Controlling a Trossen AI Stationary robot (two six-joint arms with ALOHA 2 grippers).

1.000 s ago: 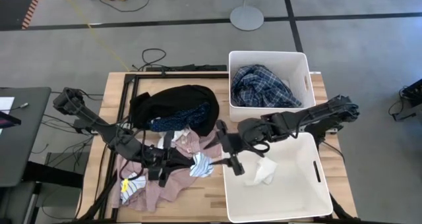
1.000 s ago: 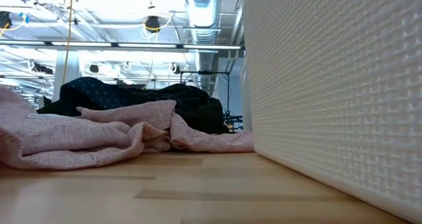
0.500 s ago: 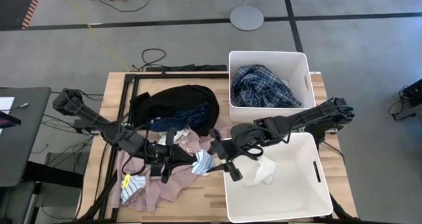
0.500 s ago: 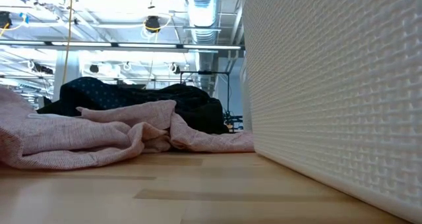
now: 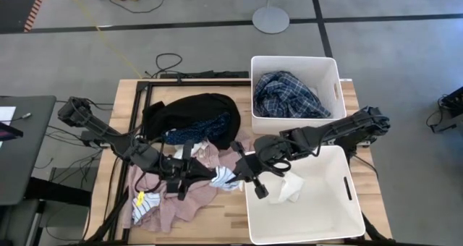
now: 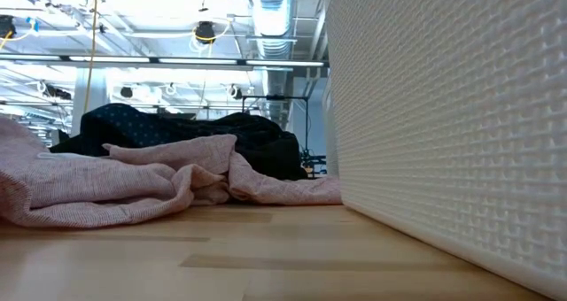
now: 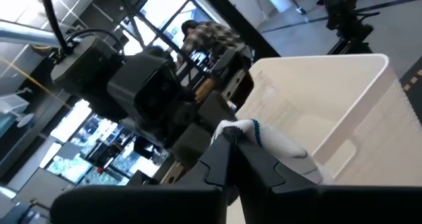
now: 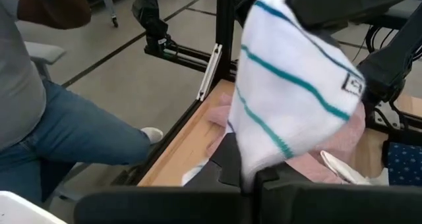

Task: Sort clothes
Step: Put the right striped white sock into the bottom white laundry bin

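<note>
A white sock with teal stripes (image 5: 226, 178) (image 8: 290, 85) is held between my two grippers, over the pink garment (image 5: 189, 201) near the near bin's left wall. My left gripper (image 5: 213, 176) (image 7: 234, 140) is shut on its left end. My right gripper (image 5: 241, 172) (image 8: 254, 178) is shut on its right end. The black garment (image 5: 195, 110) and the navy dotted one (image 5: 192, 132) lie heaped behind them. The plaid shirt (image 5: 291, 94) lies in the far bin (image 5: 255, 87). My left gripper pinches the sock's end (image 7: 245, 128) between its two fingers, reaching level from the table's left. The sock is off the table. My right gripper pinches the sock's opposite edge (image 8: 258, 163) between its two fingers, coming from the table's right, slanting slightly down. The sock spans from these fingers to the left gripper.
The near white bin (image 5: 347, 217) holds a white cloth (image 5: 291, 189); its wall (image 6: 443, 133) fills the low view's right. Striped socks with a yellow tag (image 5: 145, 201) lie on the pink garment (image 6: 115, 177). A person in jeans (image 8: 66, 132) is beyond the table.
My right gripper has moved toward the table's left, up to the sock that my left gripper holds, and has shut on it. My left gripper has kept its hold, and the sock now spans between the two.
</note>
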